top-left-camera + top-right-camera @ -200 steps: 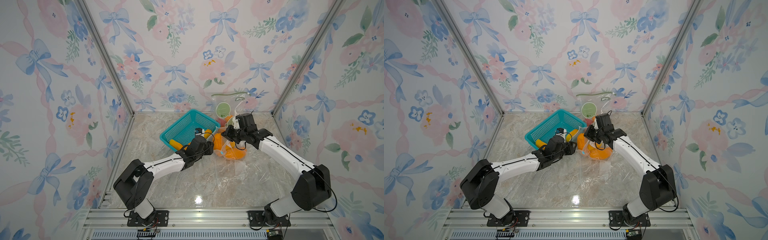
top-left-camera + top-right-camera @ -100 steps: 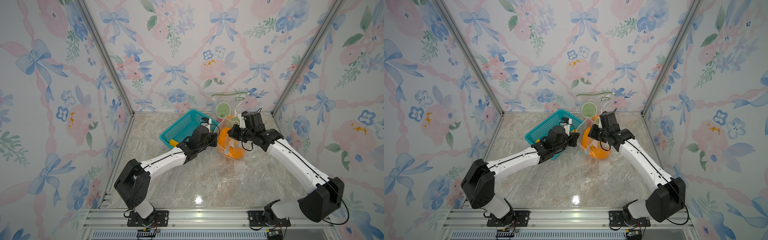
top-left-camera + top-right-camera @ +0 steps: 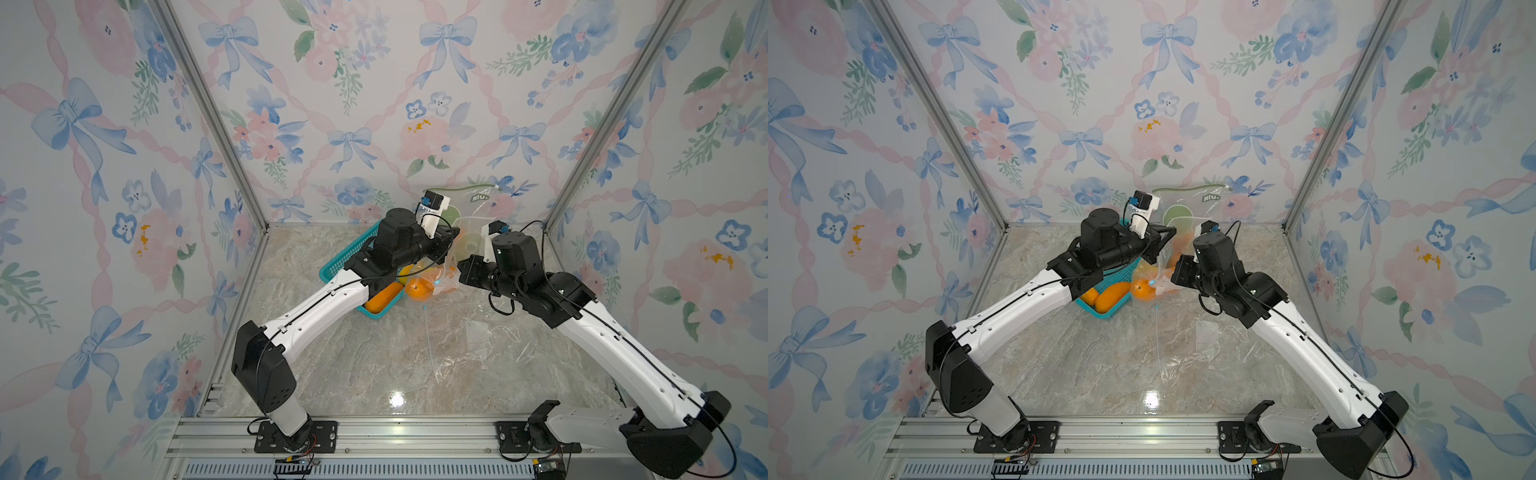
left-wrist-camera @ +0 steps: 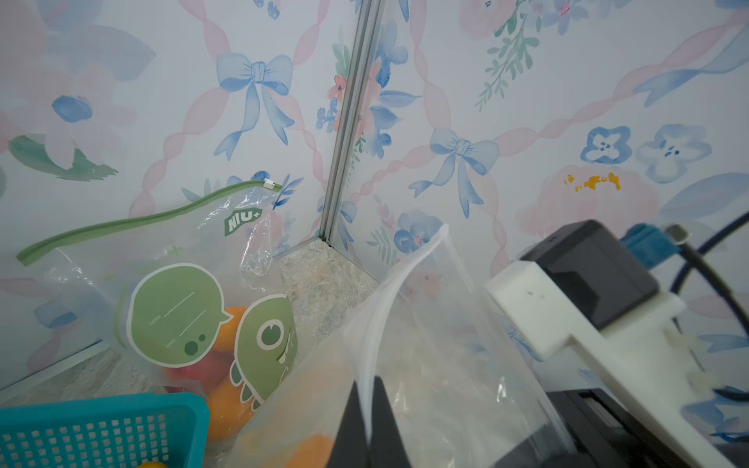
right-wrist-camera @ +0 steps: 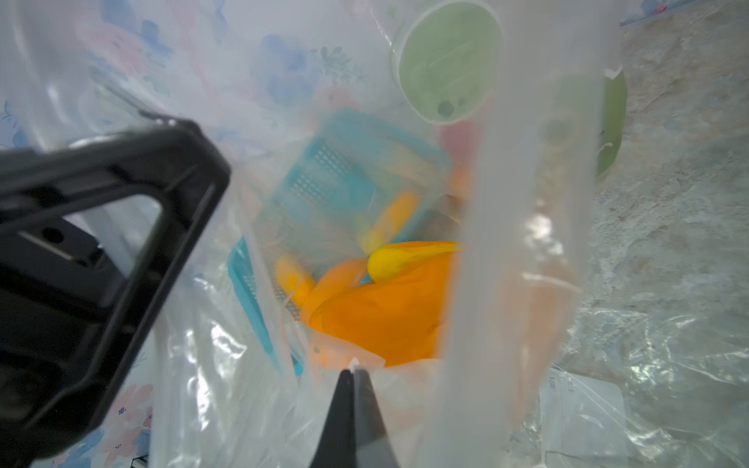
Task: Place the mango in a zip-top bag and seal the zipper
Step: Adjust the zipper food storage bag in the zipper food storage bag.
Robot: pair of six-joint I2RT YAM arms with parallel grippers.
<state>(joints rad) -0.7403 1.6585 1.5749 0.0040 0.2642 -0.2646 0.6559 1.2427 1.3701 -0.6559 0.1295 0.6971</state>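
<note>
A clear zip-top bag (image 3: 442, 277) hangs above the table between my two grippers. An orange mango (image 3: 419, 289) sits low inside it; both top views show the fruit (image 3: 1143, 289). My left gripper (image 4: 367, 385) is shut on one edge of the bag's (image 4: 425, 356) mouth. My right gripper (image 5: 352, 370) is shut on the opposite edge, with the mango (image 5: 385, 320) right below its tips. In a top view the left gripper (image 3: 454, 235) is just behind the right gripper (image 3: 462, 266). I cannot tell how the bag's zipper stands.
A teal basket (image 3: 376, 314) with orange and yellow fruit (image 3: 380, 300) stands just left of the bag, under the left arm. A green-printed zip bag (image 3: 478, 199) with fruit leans on the back wall. Another clear bag (image 3: 478, 340) lies flat on the table's right half.
The left gripper moved from beside the mango up to the bag's edge and shut on it. Both arms have risen, lifting the bag and mango.
</note>
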